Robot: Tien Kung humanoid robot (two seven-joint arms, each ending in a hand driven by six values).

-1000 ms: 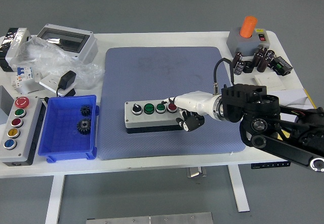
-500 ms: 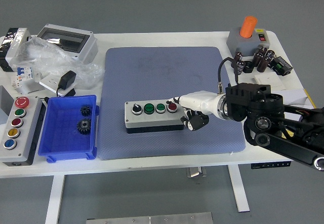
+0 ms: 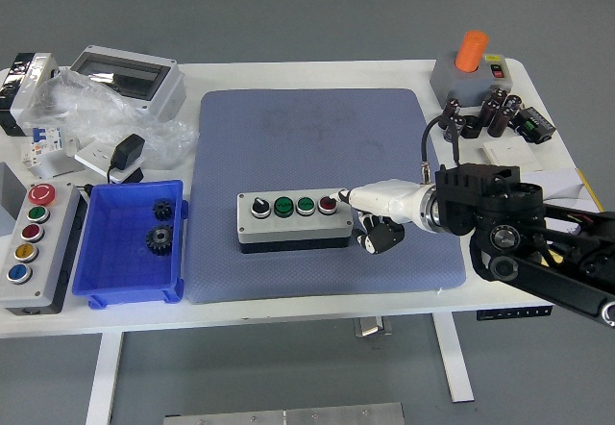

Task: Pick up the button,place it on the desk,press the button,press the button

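A grey button box lies on the blue mat near its front. It carries a black selector knob, two green buttons and a red button at its right end. My right hand is just right of the box. Its white index finger points left, with the tip at the box's right end over the red button. The other fingers are curled under and hold nothing. My left arm is out of view.
A blue bin with two black gears stands left of the mat. A grey control box with coloured buttons sits at the far left. A grey box with an orange knob and small parts are at the back right. Plastic bags and an enclosure are at the back left.
My right hand has drawn back to the right. The fingertip that lay over the right-hand buttons is now at the box's right end.
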